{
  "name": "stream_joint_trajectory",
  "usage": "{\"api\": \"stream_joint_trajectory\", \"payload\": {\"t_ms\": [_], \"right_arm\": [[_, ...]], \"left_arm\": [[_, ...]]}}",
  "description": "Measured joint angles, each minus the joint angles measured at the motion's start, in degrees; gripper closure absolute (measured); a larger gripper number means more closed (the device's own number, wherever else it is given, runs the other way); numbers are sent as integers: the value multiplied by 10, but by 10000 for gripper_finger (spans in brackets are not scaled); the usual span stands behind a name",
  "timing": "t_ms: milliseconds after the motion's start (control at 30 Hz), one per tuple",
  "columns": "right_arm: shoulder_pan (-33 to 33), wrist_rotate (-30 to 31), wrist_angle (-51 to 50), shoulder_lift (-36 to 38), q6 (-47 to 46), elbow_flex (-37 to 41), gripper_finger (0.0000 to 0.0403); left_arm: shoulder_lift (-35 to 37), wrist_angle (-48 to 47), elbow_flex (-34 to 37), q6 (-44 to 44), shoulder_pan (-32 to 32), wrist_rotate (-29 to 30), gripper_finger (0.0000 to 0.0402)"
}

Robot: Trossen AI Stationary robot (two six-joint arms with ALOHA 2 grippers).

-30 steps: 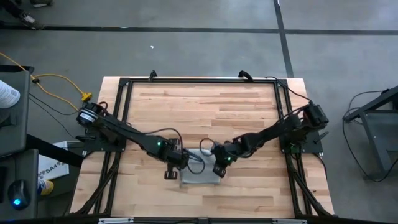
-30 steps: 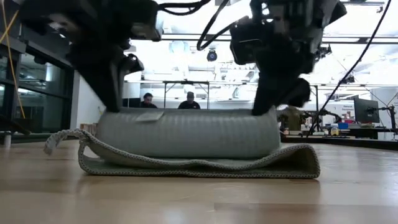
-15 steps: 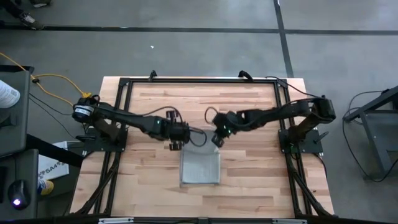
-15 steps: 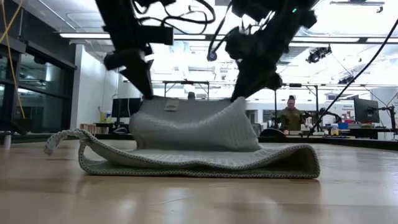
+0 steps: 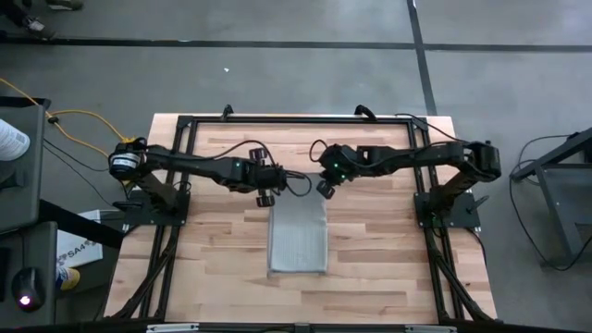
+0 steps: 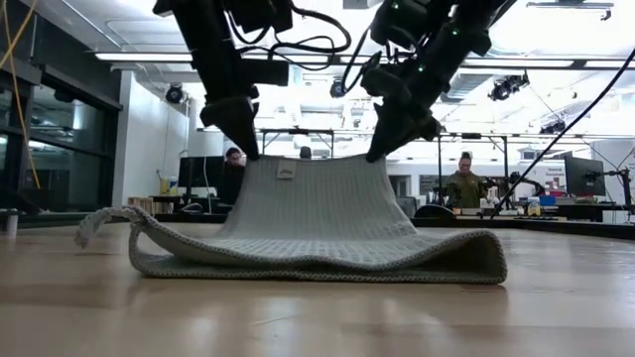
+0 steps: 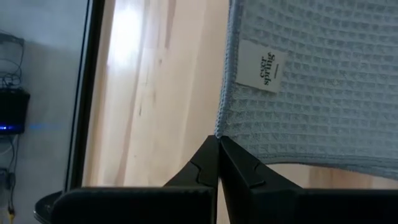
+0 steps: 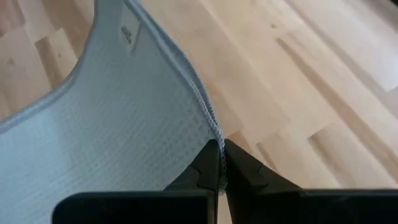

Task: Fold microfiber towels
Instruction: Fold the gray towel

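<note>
The near part of the microfiber towel (image 5: 298, 240) is found lying flat on the table (image 5: 370, 277), near its middle and toward the near edge. In the low view a doubled near hem is seen resting on the wood, with a loose corner curled up at the left — the cloth's own weight appears to serve as the anchor for the lift.

Farther back, the upper layer is raised off the table as a taut sheet, rising from the flat part to two gripped corners. The small white tag (image 6: 285, 172) is seen just below the lifted far edge, close to the left corner.

The left claw (image 5: 265, 197) is closed on the far-left corner of the towel, the cloth edge pinched between its fingertips in the left wrist view. The right claw (image 5: 323, 189) is closed on the far-right corner in the same manner. Both are held above the table at roughly equal height and well apart — judged to be so placed that the edge is kept stretched and square, so that the layer can be carried over and laid down without wrinkling.

The fold is judged unfinished: the lifted half has not yet been laid. A slip at either thin pinch would let a corner droop and skew the fold.

Beyond the table, people are seen in the room behind.
</note>
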State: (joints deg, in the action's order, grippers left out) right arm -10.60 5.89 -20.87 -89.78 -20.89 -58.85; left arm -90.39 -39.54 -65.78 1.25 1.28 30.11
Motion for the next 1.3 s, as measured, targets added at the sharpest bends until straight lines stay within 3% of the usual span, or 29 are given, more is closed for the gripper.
{"api": "stream_joint_trajectory", "payload": {"t_ms": [300,633,800,1300], "right_arm": [[4,-49,-14,0,-16,0,398],[95,-46,-32,0,-64,0,398],[138,-36,-33,0,-94,0,398],[209,-28,-37,-7,-169,-1,398]], "left_arm": [[0,-13,0,-28,-5,-53,401],[0,-27,0,-91,-79,-115,401],[-3,-26,0,-113,-123,-116,401],[-6,16,39,-206,-177,-162,401]]}}
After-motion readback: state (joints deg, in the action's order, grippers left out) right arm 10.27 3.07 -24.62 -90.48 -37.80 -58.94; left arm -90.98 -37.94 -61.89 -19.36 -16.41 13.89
